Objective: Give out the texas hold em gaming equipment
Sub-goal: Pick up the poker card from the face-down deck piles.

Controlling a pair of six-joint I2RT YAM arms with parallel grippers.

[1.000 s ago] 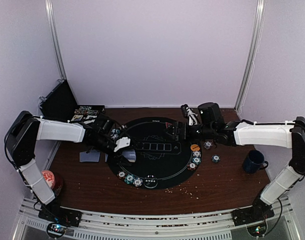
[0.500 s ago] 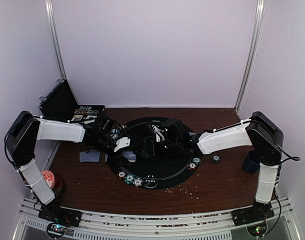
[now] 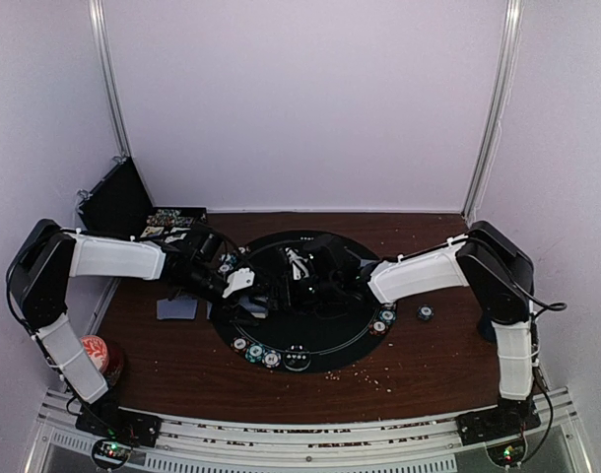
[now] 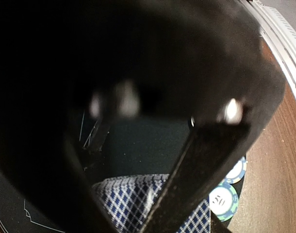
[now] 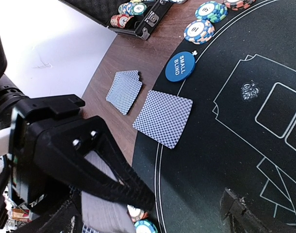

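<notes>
Lab test booth: plain white walls (image 3: 300, 108)

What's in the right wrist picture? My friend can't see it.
The left gripper pinches a stack of cards by a black poker mat. One card lies face down across the mat's edge, near a blue Small Blind button and a fan of cards on the wooden table.

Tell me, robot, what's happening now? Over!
Left gripper shut on deck. Right gripper open, close by over mat. Two card piles and blue button laid out. Nothing seen blocking.
</notes>
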